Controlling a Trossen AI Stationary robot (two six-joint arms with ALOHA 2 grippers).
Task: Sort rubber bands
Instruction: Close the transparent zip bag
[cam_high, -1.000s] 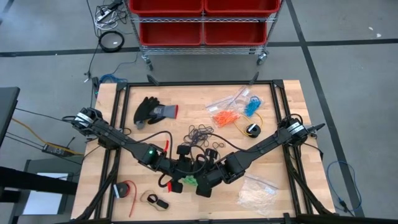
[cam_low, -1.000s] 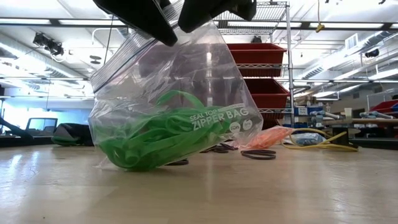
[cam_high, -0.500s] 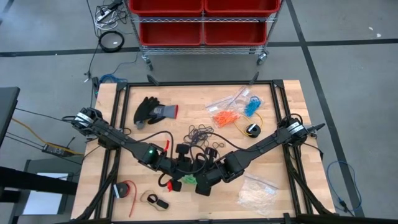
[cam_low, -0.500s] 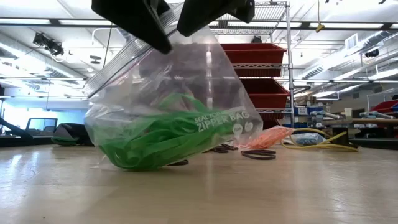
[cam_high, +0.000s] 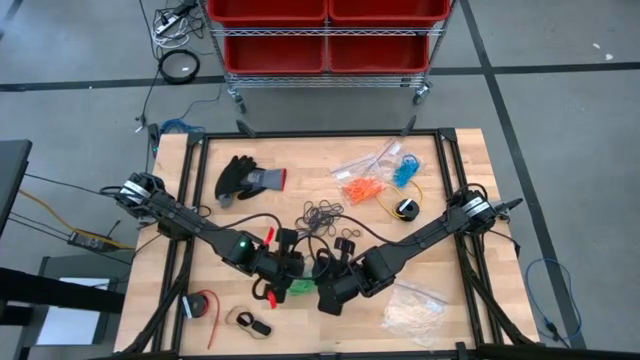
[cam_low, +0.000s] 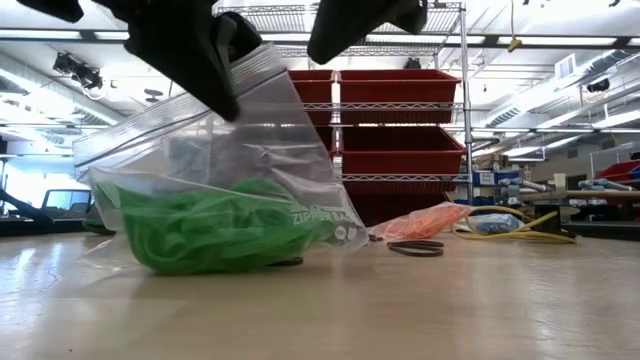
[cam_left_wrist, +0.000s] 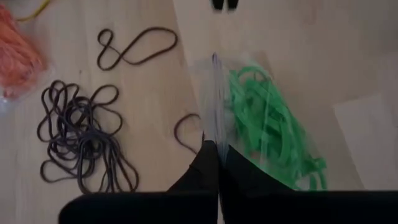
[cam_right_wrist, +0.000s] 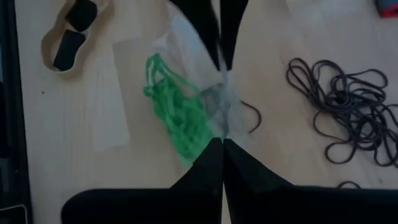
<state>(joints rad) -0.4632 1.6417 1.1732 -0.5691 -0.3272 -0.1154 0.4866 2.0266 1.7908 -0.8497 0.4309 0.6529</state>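
Pinching the zipper bag (cam_low: 215, 190) top with one: left gripper (cam_left_wrist: 211, 149) clamped shut on its seal. Green rubber bands (cam_low: 210, 232) sit inside, on the table (cam_low: 450, 310). Keep seal taut, level; black bands (cam_left_wrist: 78, 134) wait nearby.

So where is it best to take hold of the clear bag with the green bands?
Grip the bag at its flat zipper edge, coming from above. That stiff strip stands up while the green bands weigh down the bottom. The left end effector pinches it there.
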